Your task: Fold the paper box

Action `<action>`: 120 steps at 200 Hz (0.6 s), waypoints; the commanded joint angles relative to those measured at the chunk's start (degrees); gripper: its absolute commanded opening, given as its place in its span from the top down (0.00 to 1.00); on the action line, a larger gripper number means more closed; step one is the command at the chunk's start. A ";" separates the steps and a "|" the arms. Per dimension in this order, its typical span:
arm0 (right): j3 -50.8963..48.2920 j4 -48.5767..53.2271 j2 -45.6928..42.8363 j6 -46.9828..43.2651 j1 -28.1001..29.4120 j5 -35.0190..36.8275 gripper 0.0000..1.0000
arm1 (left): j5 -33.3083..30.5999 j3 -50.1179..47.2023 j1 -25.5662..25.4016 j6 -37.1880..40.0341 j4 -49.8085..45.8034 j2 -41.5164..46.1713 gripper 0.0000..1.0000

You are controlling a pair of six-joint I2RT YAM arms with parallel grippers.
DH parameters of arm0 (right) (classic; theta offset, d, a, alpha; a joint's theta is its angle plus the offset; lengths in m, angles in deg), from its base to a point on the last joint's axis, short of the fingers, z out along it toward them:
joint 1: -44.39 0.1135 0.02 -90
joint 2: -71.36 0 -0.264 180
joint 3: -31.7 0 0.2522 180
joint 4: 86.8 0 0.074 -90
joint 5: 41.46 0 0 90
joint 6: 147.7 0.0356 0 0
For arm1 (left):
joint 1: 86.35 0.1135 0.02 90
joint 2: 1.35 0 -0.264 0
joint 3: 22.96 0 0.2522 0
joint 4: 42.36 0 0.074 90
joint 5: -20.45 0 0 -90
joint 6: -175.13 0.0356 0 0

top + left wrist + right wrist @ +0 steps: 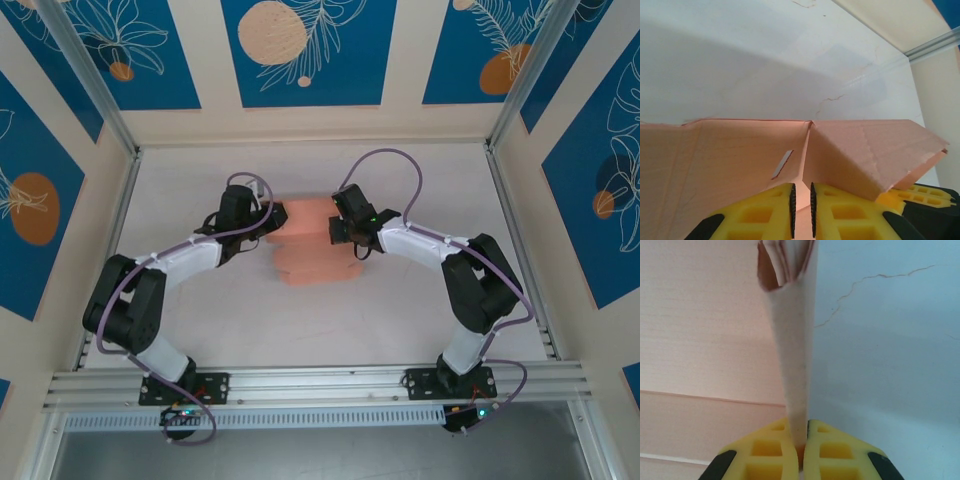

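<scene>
One salmon-pink paper box lies partly folded near the middle of the white worktop, between the two arms. A flap at its right end stands up from the sheet.

The left fingers meet the box's left edge. In the left wrist view the yellow left fingers are clenched almost together, with pink card showing behind the open gap between them. One raised panel leans off to the right. A single small pale-grey strip shows on the flat panel, with nothing readable on it.

The right fingers reach the box's right edge. In the right wrist view the right fingers are clamped tight on one upright, doubled fold of the card, which rises and curls open at its top.

Bare worktop lies on the near and far sides of the box. Two aluminium rails run along the left and right edges, well apart from the card.
</scene>
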 commanded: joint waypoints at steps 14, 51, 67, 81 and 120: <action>-0.76 -1.99 -1.14 2.31 0.66 2.07 0.92 | 1.36 -2.57 0.09 -1.54 1.86 3.48 0.80; -1.20 -2.94 -0.94 2.93 0.63 1.82 0.92 | -1.07 -8.03 0.51 -1.49 -4.09 11.57 0.75; -1.29 -3.21 -0.89 3.10 0.55 1.64 0.92 | -2.15 -11.07 0.55 -2.96 -5.83 15.31 0.69; -1.29 -3.22 -0.88 3.30 0.55 1.39 0.92 | -2.65 -13.35 0.50 -3.71 -7.50 18.55 0.62; -0.94 -3.14 -0.94 3.44 0.68 0.50 0.92 | -2.90 -18.46 0.41 -6.34 -8.45 23.61 0.39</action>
